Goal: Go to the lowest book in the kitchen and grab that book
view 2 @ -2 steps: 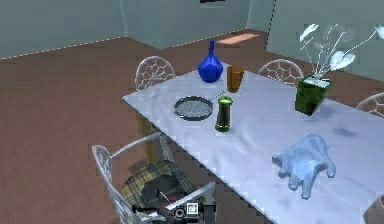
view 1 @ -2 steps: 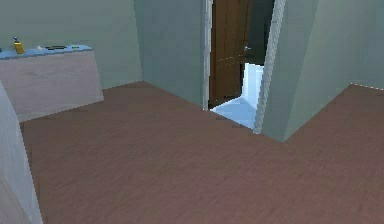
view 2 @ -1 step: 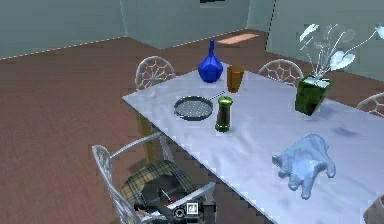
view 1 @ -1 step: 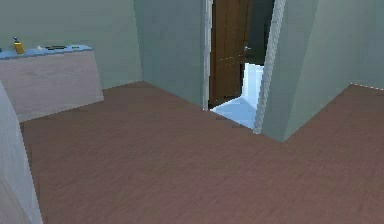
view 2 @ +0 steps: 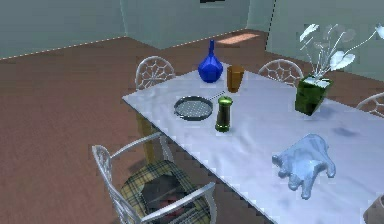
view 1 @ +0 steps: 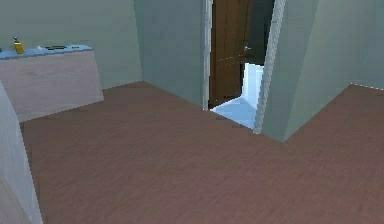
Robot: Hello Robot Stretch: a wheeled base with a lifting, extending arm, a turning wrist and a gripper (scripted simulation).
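No book can be made out. In the forward view a pale counter [view 1: 50, 80] stands at the left with a small yellow object [view 1: 17, 45] and a flat dark item [view 1: 55, 47] on top. An open doorway [view 1: 240, 60] with a dark wooden door lies ahead across the brown wood floor.
In the arm side view a white-clothed table [view 2: 255, 135] carries a blue vase [view 2: 210, 65], an amber cup [view 2: 235, 78], a round dish [view 2: 192, 107], a dark bottle [view 2: 225, 113], a green pot with pale flowers [view 2: 312, 95] and a pale blue cloth-like lump [view 2: 308, 160]. Wire chairs [view 2: 150, 185] surround it.
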